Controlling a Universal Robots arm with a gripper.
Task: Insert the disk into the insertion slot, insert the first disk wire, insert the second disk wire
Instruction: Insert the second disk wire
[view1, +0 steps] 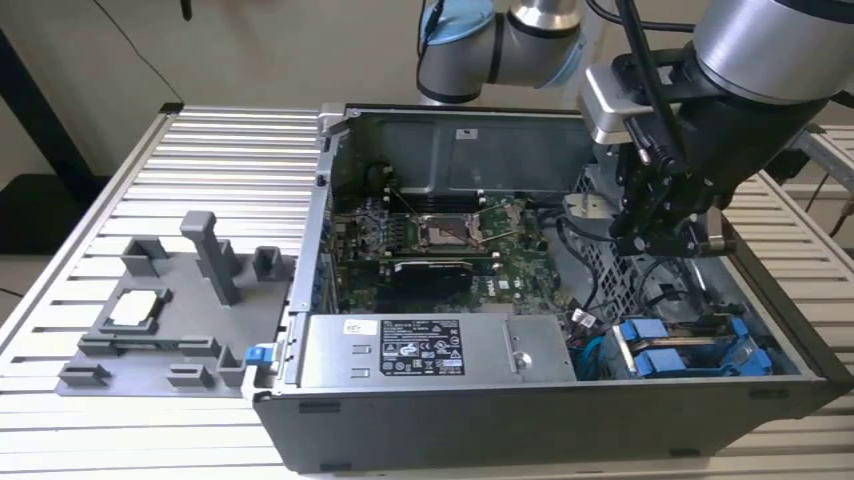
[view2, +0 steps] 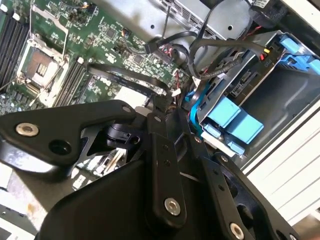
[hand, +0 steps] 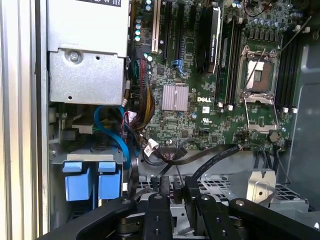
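We count one disk (view1: 681, 355), and it sits in the insertion slot (view2: 280, 100) at the near corner of the computer case (view1: 534, 410), on the exterior view's right. Its blue carrier frame shows two blue tabs (hand: 90, 181) side by side. The frame's long axis runs left to right along the case's near wall, with the tabs on the end towards the single power-supply box (view1: 420, 350).

The one gripper (view1: 663, 240) hangs just beyond the disk, on its far side and above it, without touching it. The jaws stand part open, but we cannot tell whether they have hold of anything. A black flat cable (hand: 220, 155) ends close to the gripper in the first wrist view.

Farther off lie one motherboard (view1: 447, 235) and, outside the case on the exterior view's left, one grey fixture (view1: 160, 320) on the slatted table (view1: 80, 420).
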